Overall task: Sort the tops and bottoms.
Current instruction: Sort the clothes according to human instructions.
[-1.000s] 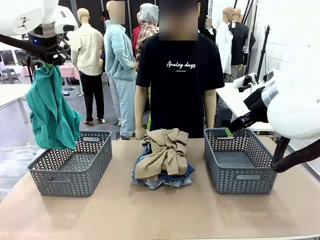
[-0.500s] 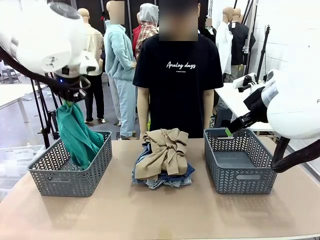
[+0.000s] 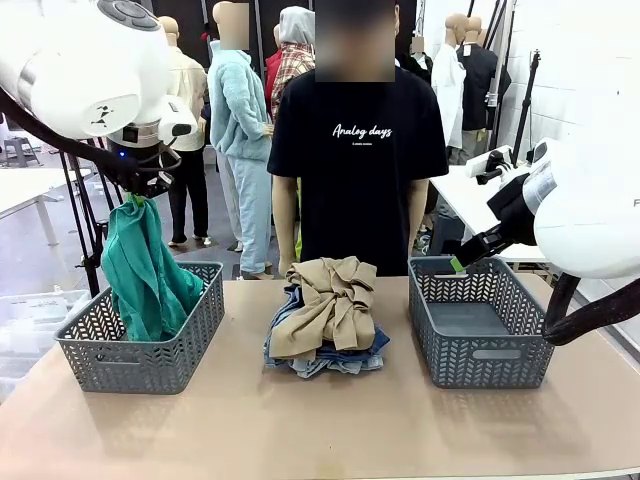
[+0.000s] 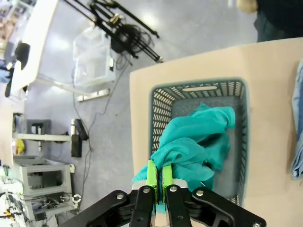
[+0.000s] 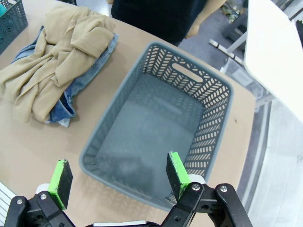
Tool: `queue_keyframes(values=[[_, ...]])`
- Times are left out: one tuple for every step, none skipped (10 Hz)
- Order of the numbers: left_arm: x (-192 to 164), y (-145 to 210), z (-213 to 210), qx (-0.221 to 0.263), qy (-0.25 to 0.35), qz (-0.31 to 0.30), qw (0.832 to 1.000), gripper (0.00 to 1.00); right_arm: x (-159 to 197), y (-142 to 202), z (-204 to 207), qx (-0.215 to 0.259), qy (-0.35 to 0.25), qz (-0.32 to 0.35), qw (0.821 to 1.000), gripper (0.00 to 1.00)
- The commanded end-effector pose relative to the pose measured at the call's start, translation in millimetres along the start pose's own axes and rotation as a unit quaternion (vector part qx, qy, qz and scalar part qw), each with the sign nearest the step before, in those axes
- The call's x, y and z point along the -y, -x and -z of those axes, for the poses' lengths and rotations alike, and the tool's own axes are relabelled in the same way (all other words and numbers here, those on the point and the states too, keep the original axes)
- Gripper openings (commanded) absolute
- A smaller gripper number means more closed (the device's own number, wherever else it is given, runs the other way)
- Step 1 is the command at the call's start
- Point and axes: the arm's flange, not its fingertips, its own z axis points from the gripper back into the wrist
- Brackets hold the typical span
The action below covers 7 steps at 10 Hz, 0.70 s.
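My left gripper (image 3: 134, 196) (image 4: 157, 176) is shut on the top of the teal-green top (image 3: 146, 268) (image 4: 195, 144). It hangs down from the gripper with its lower part resting inside the left basket (image 3: 140, 362) (image 4: 157, 101). The tan khaki top (image 3: 330, 298) (image 5: 57, 66) lies crumpled on the blue denim bottoms (image 3: 330, 360) (image 5: 64, 106) in a pile at the table's middle. My right gripper (image 5: 116, 179) hovers open above the right basket (image 3: 480, 355) (image 5: 213, 137), which holds nothing.
A person in a black T-shirt (image 3: 358, 150) stands at the far side of the table, behind the pile, arms down. Bare tabletop (image 3: 320, 430) stretches along the near edge in front of both baskets.
My left arm has swung right and lowered, carrying the teal-green top from high outside the left basket to hang down into it. The right arm and the pile have not moved.
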Motion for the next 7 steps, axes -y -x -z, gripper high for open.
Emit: queue_keyframes(values=[[15,5,26,-0.064,0.008,0.040,0.997,0.00,1,0,3,0.001,-0.006,0.002,1.000,1.00],[22,10,45,-0.095,0.021,0.034,0.995,0.00,1,0,3,0.001,-0.006,0.002,1.000,1.00],[24,17,63,-0.120,0.035,0.021,0.992,0.00,1,0,3,0.001,-0.006,0.002,1.000,1.00],[26,24,80,-0.138,0.042,0.017,0.989,0.00,1,0,3,0.001,-0.006,0.002,1.000,1.00],[28,29,92,-0.149,0.059,0.006,0.987,0.00,1,0,3,0.001,-0.006,0.002,1.000,1.00],[34,33,99,-0.140,0.080,-0.001,0.987,0.00,1,0,3,0.001,-0.006,0.002,1.000,1.00],[36,32,105,-0.122,0.096,-0.016,0.988,0.00,1,0,3,0.001,-0.006,0.002,1.000,1.00]])
